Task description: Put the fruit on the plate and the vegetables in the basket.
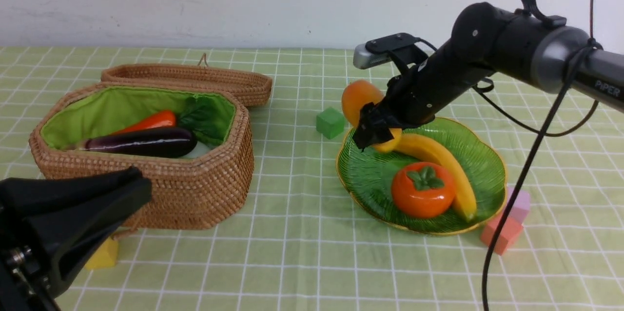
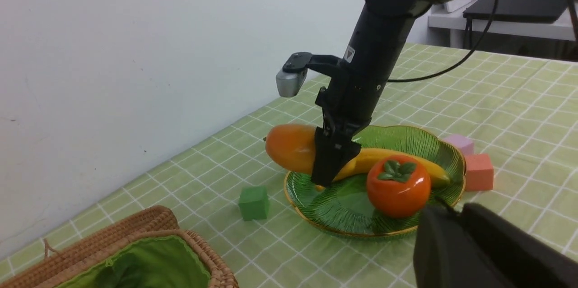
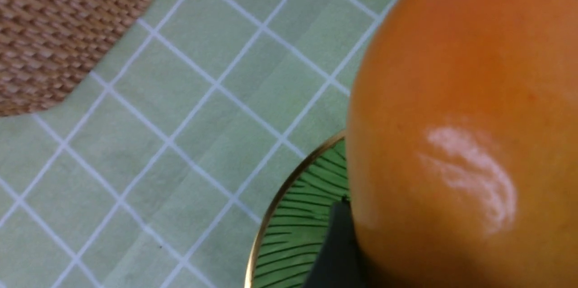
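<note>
In the basket on the left, the eggplant hides most of the red pepper, and the radish shows only as leaves. The left gripper is cut off at the near left, jaws closed and empty. The right gripper has its jaws wide around the mango, over the plate's far left rim. The banana and persimmon lie on the plate.

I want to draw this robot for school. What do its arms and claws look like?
The right arm is a thick black tube with a grey metal band, white "PiPER" lettering and thin black cables looping off it. A small grey and black camera sits on its wrist. The right gripper is black with flat, blocky fingers. The left gripper is black too, shaped like a pointed wedge.
</note>
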`<action>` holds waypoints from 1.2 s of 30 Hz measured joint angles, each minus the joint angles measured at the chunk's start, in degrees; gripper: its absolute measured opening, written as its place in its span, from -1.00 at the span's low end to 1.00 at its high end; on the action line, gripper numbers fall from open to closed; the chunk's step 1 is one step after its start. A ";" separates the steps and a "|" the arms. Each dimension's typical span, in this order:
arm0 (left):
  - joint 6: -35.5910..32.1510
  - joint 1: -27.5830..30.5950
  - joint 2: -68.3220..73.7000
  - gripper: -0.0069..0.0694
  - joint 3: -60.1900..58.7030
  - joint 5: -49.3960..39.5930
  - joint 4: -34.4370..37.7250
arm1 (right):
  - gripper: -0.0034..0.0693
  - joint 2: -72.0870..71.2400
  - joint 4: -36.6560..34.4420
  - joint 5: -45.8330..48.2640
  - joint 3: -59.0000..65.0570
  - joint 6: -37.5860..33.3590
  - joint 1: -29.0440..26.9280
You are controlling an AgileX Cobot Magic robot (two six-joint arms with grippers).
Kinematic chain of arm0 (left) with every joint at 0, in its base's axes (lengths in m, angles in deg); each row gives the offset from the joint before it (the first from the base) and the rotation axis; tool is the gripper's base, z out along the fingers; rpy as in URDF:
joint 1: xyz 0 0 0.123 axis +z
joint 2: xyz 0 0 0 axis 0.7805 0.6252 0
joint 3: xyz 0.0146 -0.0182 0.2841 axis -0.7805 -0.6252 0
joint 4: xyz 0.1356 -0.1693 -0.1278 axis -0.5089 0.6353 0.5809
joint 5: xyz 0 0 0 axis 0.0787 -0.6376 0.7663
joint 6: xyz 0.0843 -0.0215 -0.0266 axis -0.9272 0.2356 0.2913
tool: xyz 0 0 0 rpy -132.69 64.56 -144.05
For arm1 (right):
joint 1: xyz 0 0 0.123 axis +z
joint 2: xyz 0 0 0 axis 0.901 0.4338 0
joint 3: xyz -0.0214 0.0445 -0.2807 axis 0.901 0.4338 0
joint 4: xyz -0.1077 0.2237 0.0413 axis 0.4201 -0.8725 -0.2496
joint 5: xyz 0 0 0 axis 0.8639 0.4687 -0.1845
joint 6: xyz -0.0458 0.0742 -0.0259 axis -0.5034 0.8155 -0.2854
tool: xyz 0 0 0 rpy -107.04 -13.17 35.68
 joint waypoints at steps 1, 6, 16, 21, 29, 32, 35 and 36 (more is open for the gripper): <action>0.00 0.00 -0.08 -0.72 0.00 0.00 -0.01 | 0.63 0.00 0.05 -0.04 0.00 0.09 0.00; 0.00 0.00 -1.05 -0.72 0.00 -0.06 0.44 | 0.72 0.21 2.31 -0.35 0.00 2.40 -0.05; 0.00 0.00 -1.05 -0.71 0.00 -0.78 0.69 | 0.87 -1.66 4.85 2.68 0.02 2.74 -0.09; 0.42 0.00 -1.10 -0.71 0.00 1.42 1.25 | 0.52 -8.09 5.68 10.21 0.02 5.48 -0.09; 7.99 0.00 -11.02 -0.85 -1.31 10.05 3.76 | -0.69 -22.08 9.39 23.83 -0.03 12.04 -0.04; 11.52 0.00 -18.67 -0.85 -4.32 13.72 4.30 | -0.93 -26.98 10.16 23.88 2.99 14.73 0.01; 14.44 0.00 -25.07 -0.85 -7.76 14.47 4.57 | -0.94 -33.09 11.27 23.98 8.47 16.99 0.01; 15.40 0.00 -27.77 -0.85 -9.73 14.61 4.57 | -0.93 -36.96 12.14 24.18 12.48 18.60 0.01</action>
